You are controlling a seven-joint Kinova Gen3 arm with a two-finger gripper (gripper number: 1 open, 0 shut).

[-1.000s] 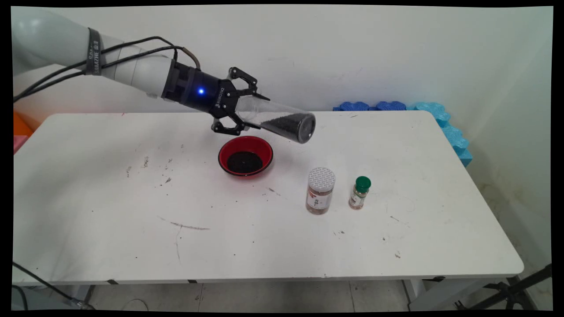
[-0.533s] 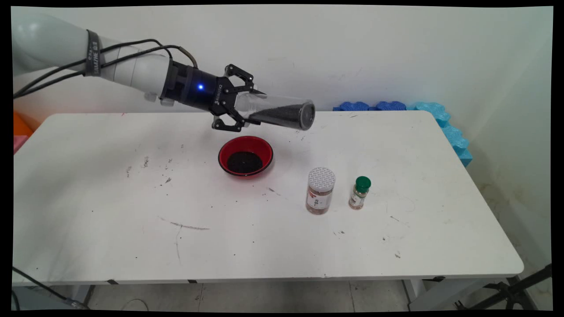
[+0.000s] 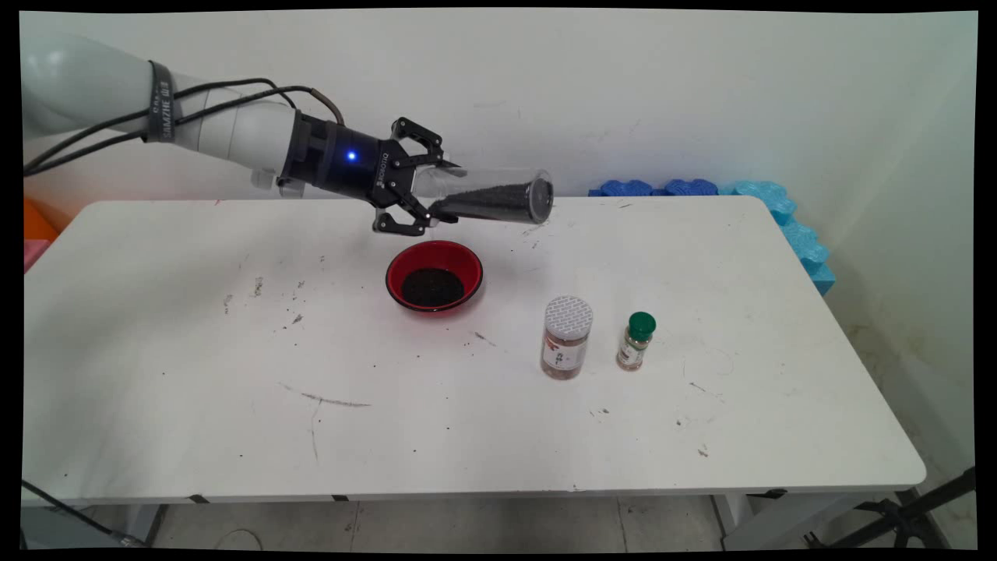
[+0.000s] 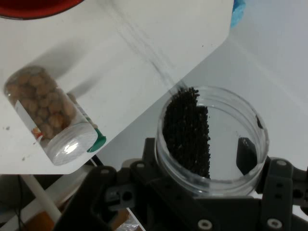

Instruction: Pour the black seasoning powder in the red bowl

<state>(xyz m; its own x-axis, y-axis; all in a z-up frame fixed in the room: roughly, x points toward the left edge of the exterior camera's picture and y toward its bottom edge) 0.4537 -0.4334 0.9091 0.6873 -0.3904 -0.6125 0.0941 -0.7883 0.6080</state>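
Note:
My gripper (image 3: 436, 195) is shut on a clear plastic jar (image 3: 491, 199) that lies nearly level in the air, its far end pointing right. Black grains fill the jar's lower side. In the hand view the jar (image 4: 211, 139) stands between my fingers, its grains (image 4: 187, 132) heaped to one side. Below and slightly left of the jar sits a red bowl (image 3: 434, 275) with black grains in it. The bowl's rim (image 4: 38, 7) shows at the hand view's top left.
A jar of brown nuts with a white lid (image 3: 566, 336) and a small green-capped spice bottle (image 3: 637, 340) stand right of the bowl; the nut jar (image 4: 45, 115) shows in the hand view too. Blue foam pieces (image 3: 748, 202) lie at the table's back right corner.
The gripper has stayed at about the same height and turned the jar from a downward tilt to nearly level. The grains have slid back along the jar's lower side.

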